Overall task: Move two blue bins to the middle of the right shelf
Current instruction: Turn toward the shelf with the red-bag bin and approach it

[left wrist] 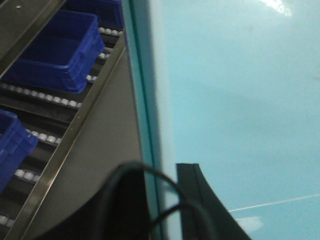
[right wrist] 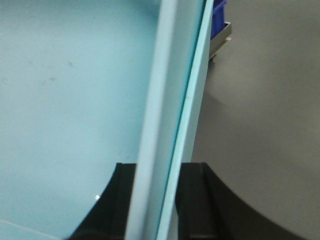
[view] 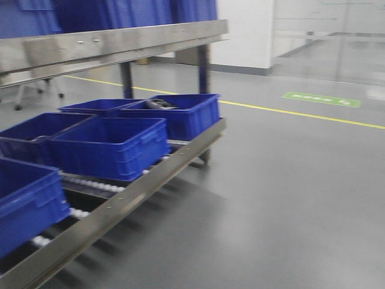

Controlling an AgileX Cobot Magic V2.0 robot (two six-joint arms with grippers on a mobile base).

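A pale sky-blue bin point(left wrist: 235, 100) fills the left wrist view, its smooth wall unpatterned; the black left claw point(left wrist: 165, 205) straddles its rim. The right wrist view shows the same light-blue plastic point(right wrist: 65, 100), its thick rim paler, between the black fingers of the right claw point(right wrist: 155, 200). In the front view, dark royal-blue bins point(view: 111, 147) sit on a shelf point(view: 150, 180) of brushed silver steel with white rollers. The floor point(view: 289, 180) is glossy grey, crossed by a yellow line point(view: 301, 113) and a green marking point(view: 322, 99).
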